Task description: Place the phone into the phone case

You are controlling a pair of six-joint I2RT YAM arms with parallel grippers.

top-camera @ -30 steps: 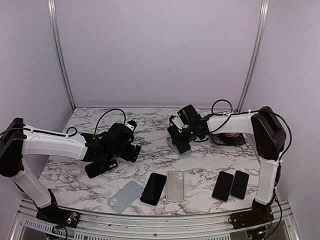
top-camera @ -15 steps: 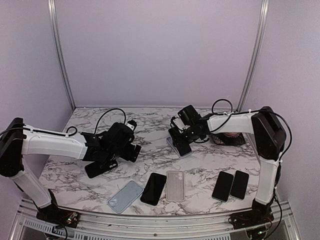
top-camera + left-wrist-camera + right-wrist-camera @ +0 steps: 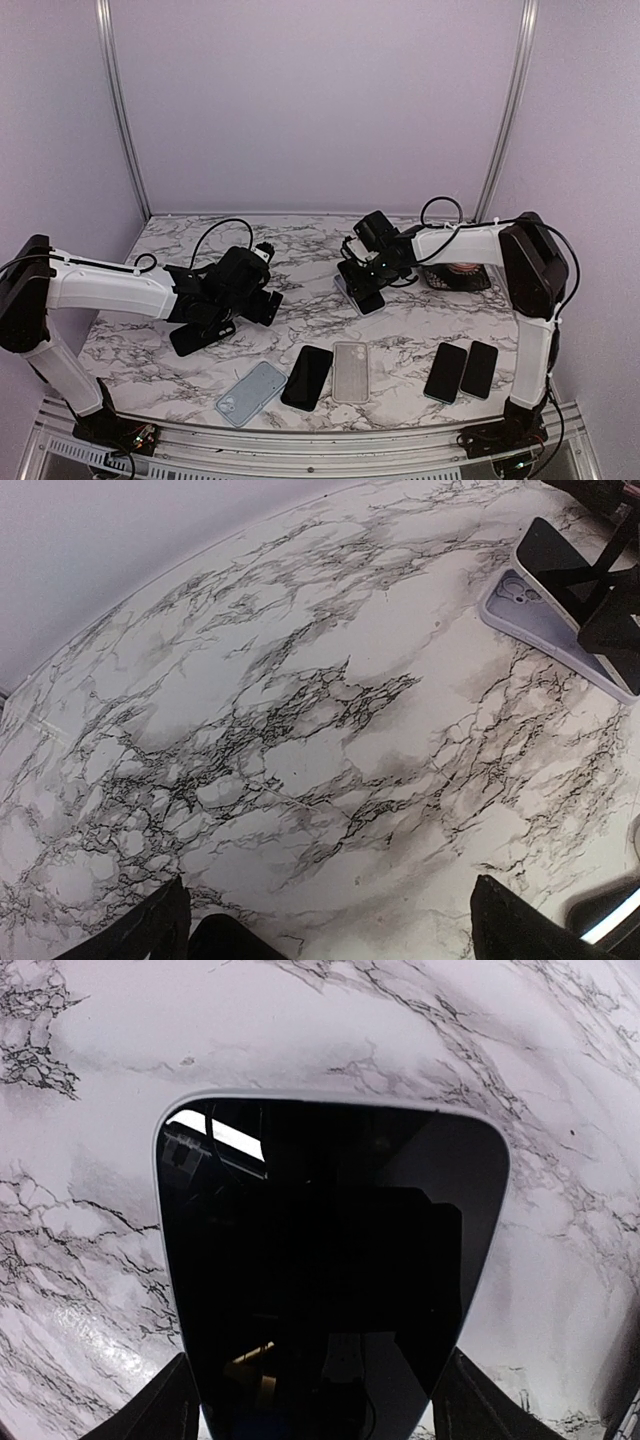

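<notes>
A black phone lies tilted in a lavender case on the marble table, right of centre in the top view. In the left wrist view the case's camera cut-out end stays uncovered beside the phone. My right gripper stands over it, one finger against each long side of the phone, and also shows in the top view. My left gripper is open and empty, low over bare marble left of centre.
A second black phone lies under my left arm. Along the front edge lie a grey-blue case, a black phone, a clear case and two more phones. A dark round object sits at the right.
My right gripper and the phone have shifted slightly toward the front over the lavender case. My left arm has not moved.
</notes>
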